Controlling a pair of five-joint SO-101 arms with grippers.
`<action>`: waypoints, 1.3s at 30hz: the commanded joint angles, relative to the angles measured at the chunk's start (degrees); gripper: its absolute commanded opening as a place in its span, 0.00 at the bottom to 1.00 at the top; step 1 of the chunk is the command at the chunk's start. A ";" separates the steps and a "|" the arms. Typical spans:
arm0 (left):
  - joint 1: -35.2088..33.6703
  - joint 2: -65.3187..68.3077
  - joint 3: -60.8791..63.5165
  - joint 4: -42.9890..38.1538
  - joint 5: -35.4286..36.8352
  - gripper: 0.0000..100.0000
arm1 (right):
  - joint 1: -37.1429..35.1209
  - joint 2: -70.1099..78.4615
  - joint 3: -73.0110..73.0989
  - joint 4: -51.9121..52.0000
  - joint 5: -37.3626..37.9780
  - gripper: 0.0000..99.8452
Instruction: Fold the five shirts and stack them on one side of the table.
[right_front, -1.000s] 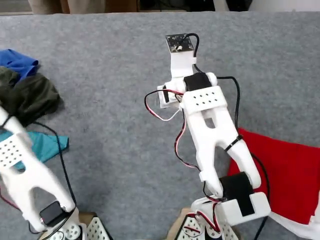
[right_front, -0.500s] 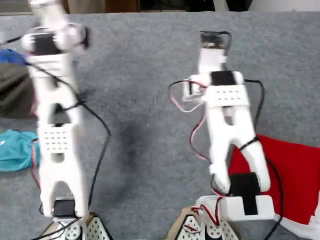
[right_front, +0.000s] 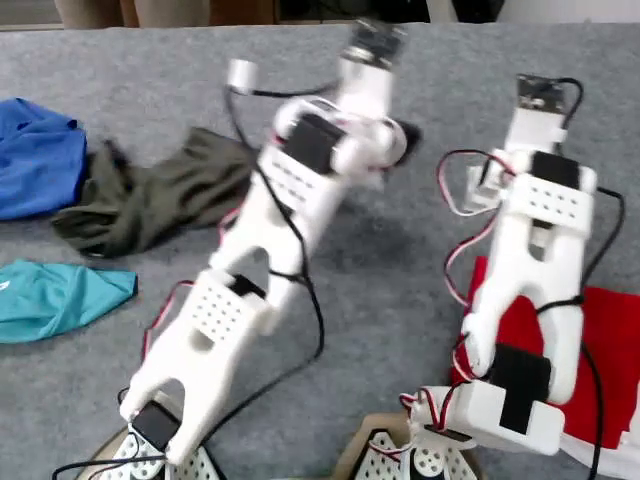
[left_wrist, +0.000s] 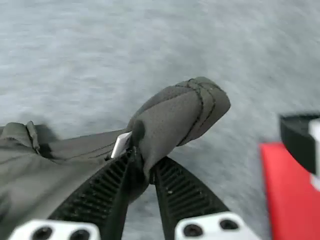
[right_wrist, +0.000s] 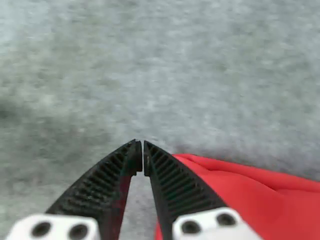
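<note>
A dark olive shirt (right_front: 160, 195) lies stretched across the grey table's left half. In the left wrist view my left gripper (left_wrist: 141, 159) is shut on a bunched fold of this olive shirt (left_wrist: 175, 117), which bulges past the fingertips. The left arm (right_front: 300, 180) reaches diagonally to the table's middle. My right gripper (right_wrist: 140, 151) is shut with nothing in it, hanging over bare table beside the edge of a red shirt (right_wrist: 240, 195). The red shirt (right_front: 610, 340) lies flat at the right, partly under the right arm (right_front: 545, 200). A blue shirt (right_front: 40, 155) and a teal shirt (right_front: 50, 295) lie at the left.
White cloth (right_front: 620, 455) peeks out under the red shirt at the front right corner. The two arm bases stand at the table's front edge. Grey table (right_front: 450, 50) shows bare along the back and between the arms.
My left arm has swung from the far left to the table's middle, pulling the olive shirt rightward and stretching it out. The right arm has shifted to the right, staying shut.
</note>
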 joint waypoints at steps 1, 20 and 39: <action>2.37 -4.26 -1.76 0.62 4.31 0.08 | 3.03 -0.48 -3.30 0.62 1.76 0.06; -28.84 -34.15 32.00 0.70 7.47 0.17 | -20.35 -0.04 -10.77 10.55 5.89 0.27; -73.67 -82.51 108.66 -14.07 -10.81 0.18 | -54.81 41.98 -53.05 15.47 -7.91 0.26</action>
